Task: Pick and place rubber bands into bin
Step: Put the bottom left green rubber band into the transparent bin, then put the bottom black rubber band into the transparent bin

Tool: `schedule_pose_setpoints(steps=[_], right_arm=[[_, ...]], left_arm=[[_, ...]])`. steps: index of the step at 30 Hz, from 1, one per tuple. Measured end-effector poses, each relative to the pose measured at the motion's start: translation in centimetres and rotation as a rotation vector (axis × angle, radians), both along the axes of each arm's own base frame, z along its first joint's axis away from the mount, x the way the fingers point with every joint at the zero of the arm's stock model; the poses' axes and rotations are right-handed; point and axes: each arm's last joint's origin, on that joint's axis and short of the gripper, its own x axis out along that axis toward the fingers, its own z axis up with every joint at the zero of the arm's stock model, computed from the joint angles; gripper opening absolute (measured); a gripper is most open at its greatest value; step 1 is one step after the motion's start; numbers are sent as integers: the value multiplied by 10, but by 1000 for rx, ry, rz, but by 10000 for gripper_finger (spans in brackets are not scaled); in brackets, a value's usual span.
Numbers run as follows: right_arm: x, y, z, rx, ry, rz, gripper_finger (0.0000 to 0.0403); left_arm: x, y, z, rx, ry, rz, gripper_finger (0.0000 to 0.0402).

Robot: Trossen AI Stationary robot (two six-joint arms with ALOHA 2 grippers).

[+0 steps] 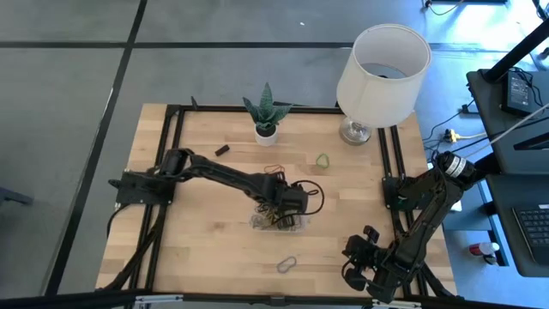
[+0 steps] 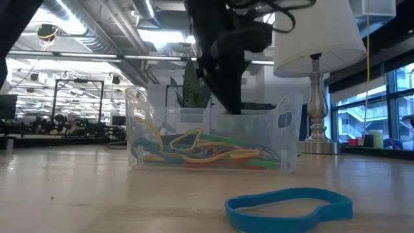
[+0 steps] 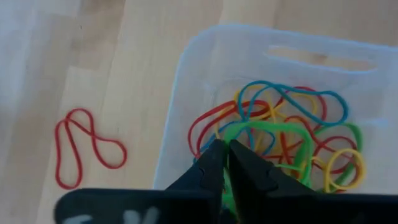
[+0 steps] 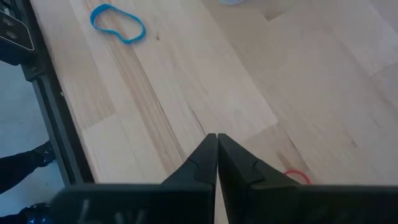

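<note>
Wooden table [image 1: 206, 232] holds clear bin [image 1: 280, 221] at centre, many coloured bands already inside. Left gripper [image 3: 225, 163] over bin, fingers nearly closed, green band [image 3: 264, 134] pinched. Left outside: blue band [image 1: 286, 263], red band [image 3: 84, 146], green loop [image 1: 322, 160]. Right gripper [image 4: 216, 155] parked closed, near table's right edge.

Open-plan lab or workshop: exposed ceiling ducts [image 2: 97, 45], equipment benches [image 2: 58, 126], framed wooden robot table [image 1: 214, 249].

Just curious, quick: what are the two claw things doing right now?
Left tool: shut, over the bin, green rubber band at its tips.
Right tool: shut, empty.
</note>
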Motion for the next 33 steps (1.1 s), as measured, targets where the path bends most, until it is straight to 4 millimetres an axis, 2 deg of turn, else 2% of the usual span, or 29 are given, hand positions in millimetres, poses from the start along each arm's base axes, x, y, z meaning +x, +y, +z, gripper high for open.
schedule_pose_setpoints(steps=[8, 16, 21, 25, 27, 33], right_arm=[[0, 0, 0, -1, 0, 2, 16], [1, 0, 0, 6, -3, -1, 16], [3, 0, 0, 20, -10, -11, 16], [6, 0, 1, 42, -23, -22, 16], [9, -1, 1, 50, -26, -38, 15], [14, -4, 14, 63, 15, -106, 5]], left_arm=[[2, 2, -3, -31, -2, 2, 78], [-8, 0, 29, -37, -69, -18, 101], [-24, -5, 61, -4, -100, -117, 79], [-35, -10, 81, 16, -124, -248, 27], [-43, -12, 85, 26, -131, -279, 8], [-81, -9, 78, 4, -166, -276, 2]])
